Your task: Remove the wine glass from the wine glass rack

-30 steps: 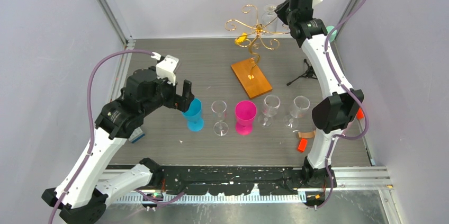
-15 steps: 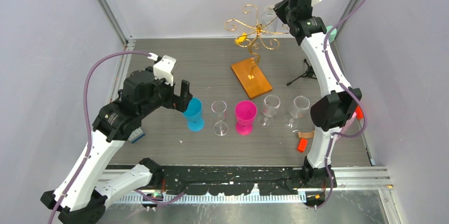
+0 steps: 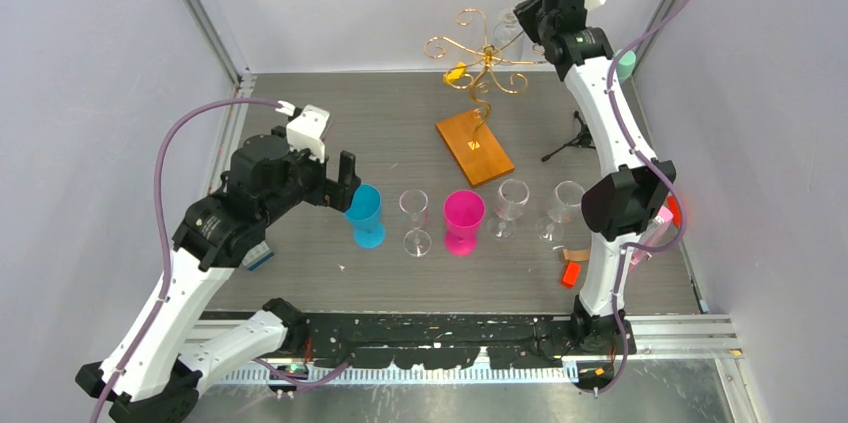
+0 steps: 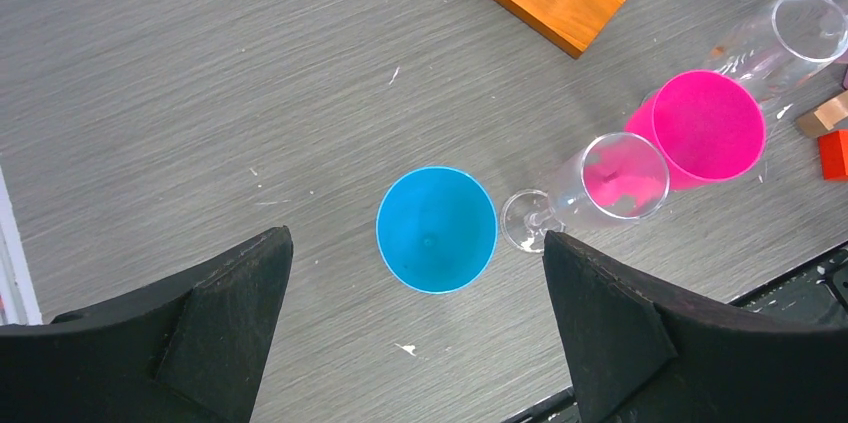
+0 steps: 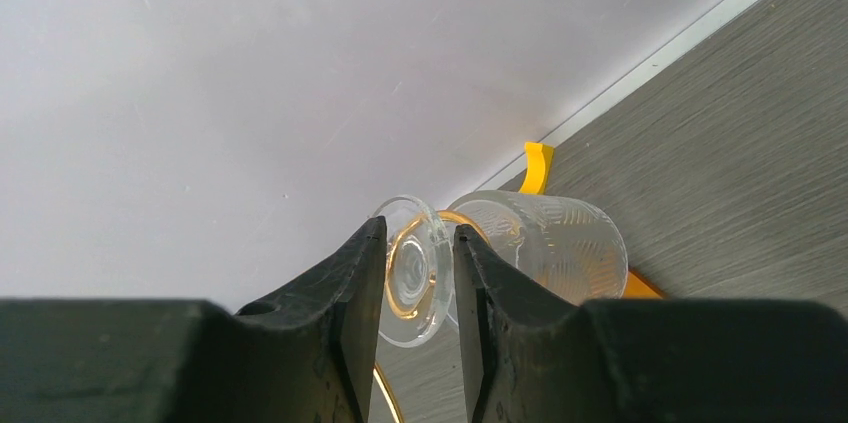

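Your right tool [image 5: 418, 235] reached to grip the stem of the clear wine glass [image 5: 545, 238] hung on the gold wire rack [image 3: 478, 53] at the surface's [image 3: 380, 123] far edge, a lift best started by sliding level along the scroll arm, while your left tool [image 4: 415, 241] gaped idle.

Bright, even, diffuse light fills all three views, shadows on the table [image 3: 330, 113] are faint and short, focus is sharp, and mild glints mark the wine glass [image 5: 545, 243].
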Controlling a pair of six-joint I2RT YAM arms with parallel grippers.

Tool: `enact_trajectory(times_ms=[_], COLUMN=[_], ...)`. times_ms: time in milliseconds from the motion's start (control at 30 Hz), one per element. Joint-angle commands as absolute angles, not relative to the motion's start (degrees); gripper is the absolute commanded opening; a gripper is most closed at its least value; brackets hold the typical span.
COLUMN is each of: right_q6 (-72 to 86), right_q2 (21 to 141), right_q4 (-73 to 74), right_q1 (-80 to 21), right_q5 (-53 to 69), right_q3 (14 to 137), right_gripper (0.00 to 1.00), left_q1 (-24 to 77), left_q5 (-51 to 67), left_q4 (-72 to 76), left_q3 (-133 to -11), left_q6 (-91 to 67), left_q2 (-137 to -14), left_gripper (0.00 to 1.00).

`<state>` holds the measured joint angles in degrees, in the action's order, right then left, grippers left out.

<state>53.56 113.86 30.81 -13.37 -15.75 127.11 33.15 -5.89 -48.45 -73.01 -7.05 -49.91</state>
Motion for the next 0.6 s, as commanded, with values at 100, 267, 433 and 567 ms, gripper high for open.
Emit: enact_trajectory(times_ms=[100,267,433,567], right_q6=[58.26,61.76,63.84,67.23], right_q2=[112.64,110.83,110.04,109.34], right_q4=[24.07,19.99,17.35,14.03], right_q1=[-13.65,-13.46,-13.22,-12.66], right_q5=[-13.86,-12.4,-11.96,-10.88], right_q3=[124.61,120.66,118.09,115.16], right_gripper=[0.3,0.3,0.29,0.26], left_q1=[33.29,33.3,33.31,33.31], left_q5=[-7.12,-7.43,-7.55,-7.73], left_q4=[-46.16,-46.2,-46.14,-46.15], left_q3=[-72.77,-72.64,-72.51,-72.53], left_q6=[-6.51,-6.44,-6.42,-6.33], left_q2=[-48.73,-48.56,-48.46,-48.27], left_gripper=[1.0,1.0,1.0,1.0])
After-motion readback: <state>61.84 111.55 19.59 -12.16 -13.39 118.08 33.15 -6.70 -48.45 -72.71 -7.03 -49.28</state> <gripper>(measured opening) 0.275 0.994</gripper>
